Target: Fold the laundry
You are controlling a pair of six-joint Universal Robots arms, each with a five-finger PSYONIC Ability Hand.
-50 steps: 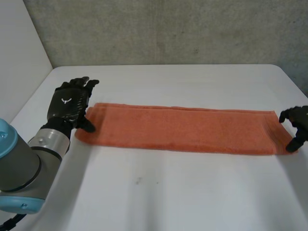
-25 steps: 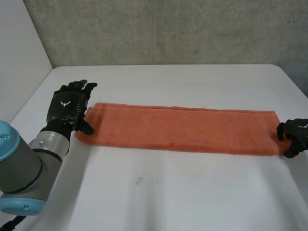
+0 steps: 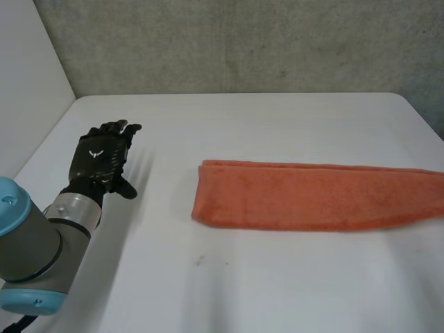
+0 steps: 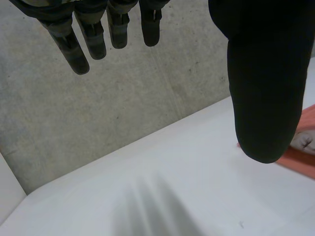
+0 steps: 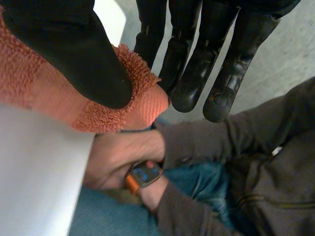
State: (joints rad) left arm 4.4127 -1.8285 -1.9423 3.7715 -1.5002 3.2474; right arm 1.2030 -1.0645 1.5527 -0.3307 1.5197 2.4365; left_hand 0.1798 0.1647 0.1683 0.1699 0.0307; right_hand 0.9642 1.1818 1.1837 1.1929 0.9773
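Toward the desk's (image 3: 277,284) right, the towel (image 3: 312,206) has slid.
My right hand (image 5: 74,54) pinches its end; left hand (image 3: 100,156) open, empty, so I'd regrasp.

- This looks like a robotics lab or test room.
- A bare white table (image 3: 277,291) stands against a raw grey concrete wall (image 3: 243,41) and a plain white side panel (image 3: 28,83).
- A grey-jointed, blue-capped robot arm (image 3: 35,243) with a black left hand (image 3: 100,156) reaches over the table.
- A person in a dark grey sleeve and blue jeans (image 5: 236,162) is just beside the table's edge.

No readable text or numbers anywhere — just a small wordless white emblem (image 3: 92,146) on the left hand (image 3: 104,158).
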